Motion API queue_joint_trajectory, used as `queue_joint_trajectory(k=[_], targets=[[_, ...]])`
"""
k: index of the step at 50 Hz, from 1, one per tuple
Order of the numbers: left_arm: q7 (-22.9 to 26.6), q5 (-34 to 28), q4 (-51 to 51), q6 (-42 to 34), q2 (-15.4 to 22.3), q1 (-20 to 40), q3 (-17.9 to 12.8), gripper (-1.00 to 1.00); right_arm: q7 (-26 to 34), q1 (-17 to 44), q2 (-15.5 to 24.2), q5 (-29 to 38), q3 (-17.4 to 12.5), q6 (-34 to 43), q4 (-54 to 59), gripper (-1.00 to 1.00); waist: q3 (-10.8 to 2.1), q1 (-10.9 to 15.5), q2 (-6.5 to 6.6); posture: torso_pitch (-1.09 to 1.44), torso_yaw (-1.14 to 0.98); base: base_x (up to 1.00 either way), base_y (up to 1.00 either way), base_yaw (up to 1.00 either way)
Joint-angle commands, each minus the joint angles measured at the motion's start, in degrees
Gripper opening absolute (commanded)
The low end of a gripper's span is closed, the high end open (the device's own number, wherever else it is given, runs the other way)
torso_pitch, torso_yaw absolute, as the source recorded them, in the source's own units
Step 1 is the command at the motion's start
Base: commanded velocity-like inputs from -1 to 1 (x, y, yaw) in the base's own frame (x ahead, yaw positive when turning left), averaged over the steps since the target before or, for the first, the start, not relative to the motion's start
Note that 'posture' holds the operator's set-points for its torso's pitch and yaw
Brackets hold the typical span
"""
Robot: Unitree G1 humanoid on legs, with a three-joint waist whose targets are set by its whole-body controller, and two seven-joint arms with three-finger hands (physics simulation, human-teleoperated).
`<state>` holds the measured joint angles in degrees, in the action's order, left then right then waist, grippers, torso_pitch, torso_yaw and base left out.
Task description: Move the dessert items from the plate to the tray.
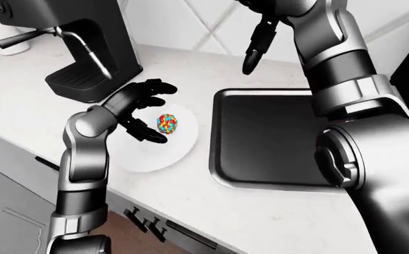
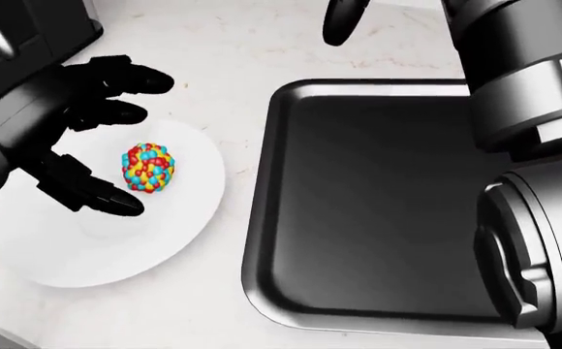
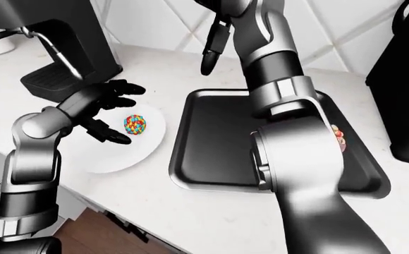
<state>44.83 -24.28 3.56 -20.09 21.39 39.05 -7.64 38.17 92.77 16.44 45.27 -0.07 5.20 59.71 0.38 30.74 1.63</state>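
Fingers of the left robot hand [image 2: 87,134] are spread wide around a sprinkle-covered dessert ball [image 2: 148,169] — two fingers reach over its far side and the thumb [image 2: 102,196] lies on its near-left side, just beside it. Whether any finger actually touches the ball cannot be told; nothing is gripped.

One ball sits on the one white plate [image 2: 174,240], toward the plate's far right part. The plate rests on the pale marble worktop [image 2: 223,43], just left of the one black tray [image 2: 378,203].

In the right-eye view a second small dessert [image 3: 339,138] shows in the tray at its right side, mostly hidden behind the robot's own right arm [image 3: 296,153], so its kind is hard to make out.

The right robot hand [image 1: 255,45] hangs high over the far edge of the tray, well apart from the plate; only a dark dangling finger is clear and the rest is cut off — how far open it is cannot be told.

One black coffee machine [image 1: 78,47] stands at the far left of the worktop.
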Motion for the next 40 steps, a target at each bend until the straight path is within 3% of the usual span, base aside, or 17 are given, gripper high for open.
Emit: queue_joint_trajectory(k=[1,4,5,24,40], targets=[[-0.89,0.23,-2.02,1.1,0.76,1.97,-0.88,0.41,-1.17,2.5,0.61,-0.24,-0.44,-0.89,-1.75,1.0,-1.8,0.04,0.07,0.0,0.42,0.0,0.0,0.0],[-0.39,0.06,-3.36,0.75,0.47,1.26,-0.56,0.2,-1.28,2.5,0.61,-0.28,-0.45,-0.97,-1.51,1.0,-1.79,0.04,0.08,0.0,0.42,0.0,0.0,0.0],[-0.06,-0.03,-3.46,1.08,0.61,0.98,-0.39,0.26,-1.24,2.45,0.62,-0.25,-0.4,-0.98,-1.57,1.0,-1.79,0.02,0.08,0.0,0.42,0.0,0.0,0.0],[-0.44,-1.49,-5.6,3.21,0.09,-1.83,-0.73,0.23,-1.07,1.19,0.87,-0.64,-0.6,-0.25,-2.8,1.0,-1.82,0.18,-0.01,0.0,0.42,0.0,0.0,0.0],[-0.31,-2.13,-5.62,2.96,-0.15,-1.02,-0.78,0.02,-0.94,1.47,0.92,-0.86,-0.61,-0.12,-2.79,1.0,-1.82,0.25,-0.03,0.0,0.42,0.0,0.0,0.0]])
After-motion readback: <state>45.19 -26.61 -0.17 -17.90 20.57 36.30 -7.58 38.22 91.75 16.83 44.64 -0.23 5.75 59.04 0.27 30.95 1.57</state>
